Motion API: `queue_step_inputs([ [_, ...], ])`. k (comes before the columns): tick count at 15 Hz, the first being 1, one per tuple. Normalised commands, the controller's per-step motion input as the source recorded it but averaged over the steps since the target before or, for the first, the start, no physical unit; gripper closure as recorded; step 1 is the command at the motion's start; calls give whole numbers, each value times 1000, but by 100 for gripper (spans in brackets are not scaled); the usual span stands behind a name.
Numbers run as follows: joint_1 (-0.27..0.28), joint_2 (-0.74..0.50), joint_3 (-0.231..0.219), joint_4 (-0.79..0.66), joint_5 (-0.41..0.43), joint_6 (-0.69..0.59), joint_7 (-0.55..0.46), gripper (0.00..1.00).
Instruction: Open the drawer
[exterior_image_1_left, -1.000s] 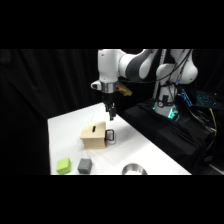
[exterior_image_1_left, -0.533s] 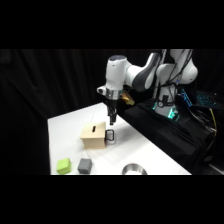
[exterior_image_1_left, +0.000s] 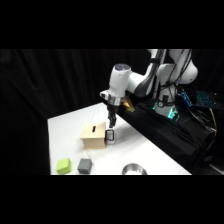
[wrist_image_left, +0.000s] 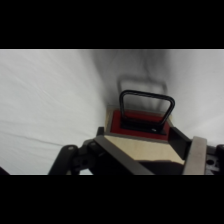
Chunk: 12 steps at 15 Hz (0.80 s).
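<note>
A: Looking across from the side view: gripper (exterior_image_1_left: 111, 125) hangs just above the black loop handle (exterior_image_1_left: 110, 135), at the front face of the tan box (exterior_image_1_left: 95, 136). Fingers spread or closed, I cannot tell from here. The drawer (exterior_image_1_left: 106, 138) looks shut, or nearly so, flush with the box on the table (exterior_image_1_left: 70, 125).

B: Count for that view?

A: One box, one handle, one green cube (exterior_image_1_left: 63, 166), one grey cube (exterior_image_1_left: 84, 166), one metal bowl (exterior_image_1_left: 132, 170) at the near edge. Cubes sit well apart from the box.

B: Wrist view?

A: Handle (wrist_image_left: 146, 109) sits dead ahead, standing off the red drawer front (wrist_image_left: 138, 122); light wood top (wrist_image_left: 142, 149) below it. Both fingers show, at lower left and lower right, so the gripper looks open.

B: Advice for the step?

A: My judgement: get a finger inside the loop, or pinch the bar squarely, then pull straight out along the drawer's slide. Pulling crooked may drag the whole box.
</note>
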Motion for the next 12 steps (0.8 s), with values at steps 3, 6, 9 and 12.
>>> queue_step_inputs([
  [3,49,192,-114,16,-318,283,386,0],
  [6,76,212,-144,44,-316,287,361,0],
  [9,125,203,-201,85,-359,276,387,0],
  [12,160,208,-229,133,-340,269,388,0],
])
